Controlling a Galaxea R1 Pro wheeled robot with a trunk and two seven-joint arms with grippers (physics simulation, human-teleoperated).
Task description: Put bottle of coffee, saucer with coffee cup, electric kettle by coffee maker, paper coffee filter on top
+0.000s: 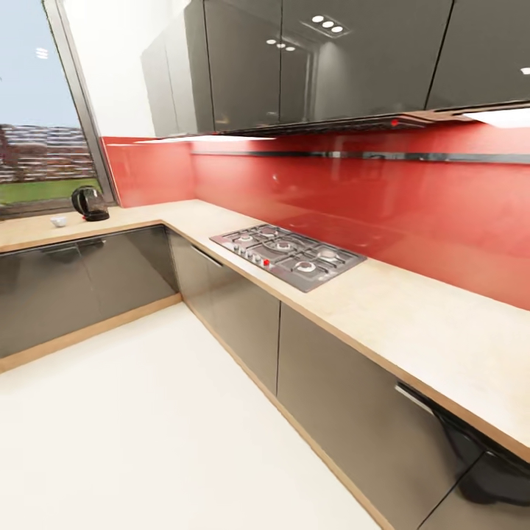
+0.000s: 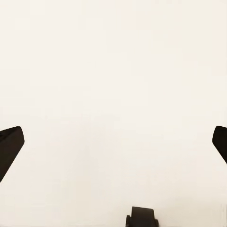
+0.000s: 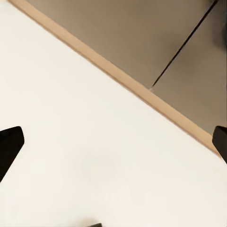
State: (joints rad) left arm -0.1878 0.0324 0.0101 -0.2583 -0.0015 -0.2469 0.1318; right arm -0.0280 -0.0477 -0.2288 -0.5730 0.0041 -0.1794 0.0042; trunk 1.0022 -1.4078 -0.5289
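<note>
While both pairs of fingers point(image 2: 10, 147) point(image 3: 10, 146) stand wide apart over bare floor point(image 1: 162, 427), the electric kettle point(image 1: 90, 203) sits far off near the worktop point(image 1: 412, 316) edge; no writing reads.

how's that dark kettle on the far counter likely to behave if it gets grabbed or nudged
The electric kettle looks rigid, with a rounded body on a flat base, so a nudge would probably slide it rather than roll it. Its handle arches high on one side, so a lift there may tilt it. The small white piece beside it on the kitchen countertop could get bumped.
</note>
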